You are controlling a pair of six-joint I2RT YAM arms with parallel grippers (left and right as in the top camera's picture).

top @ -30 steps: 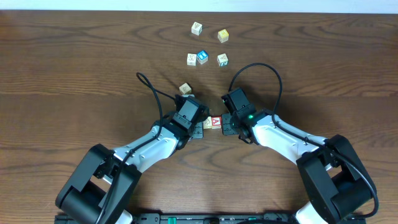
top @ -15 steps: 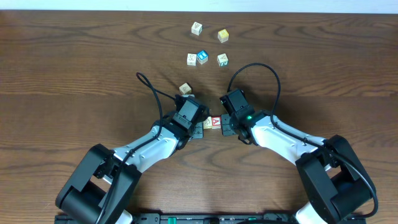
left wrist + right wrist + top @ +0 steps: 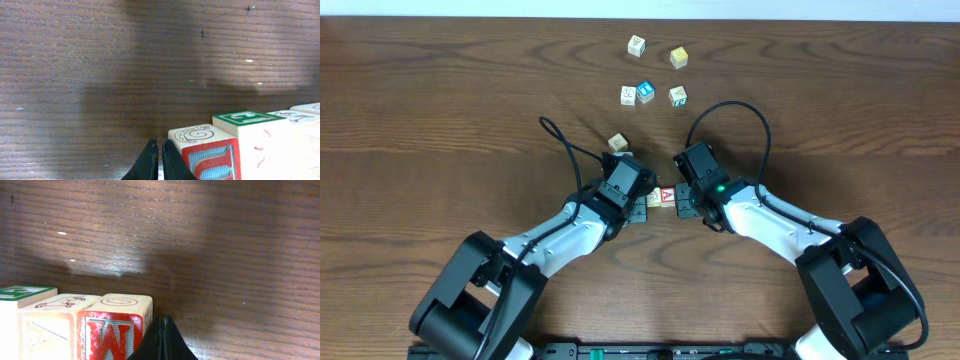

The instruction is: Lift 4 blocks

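1. The left gripper [image 3: 160, 159] has its two dark fingers pressed together with nothing between them, and its tips sit just beside the red-faced block [image 3: 207, 150]
2. The right gripper [image 3: 162, 340] is squeezed tight in the same way and holds nothing; its tips stand right against the block with a red W [image 3: 116, 330]
3. Those two cubes are the ends of a row of blocks [image 3: 661, 197], which sits between the two grippers in the middle of the table [image 3: 440, 110]
4. From the left end, the row runs: red-faced block, green-topped block [image 3: 245, 122], cream block [image 3: 55, 312] with a faint drawing on top, then the W block, each touching the next
5. I cannot tell whether the row rests on the wood or hangs clear of it
6. One loose block [image 3: 617, 143] lies just behind the left gripper
7. Five more lie farther back, among them a blue-faced block [image 3: 645, 92]
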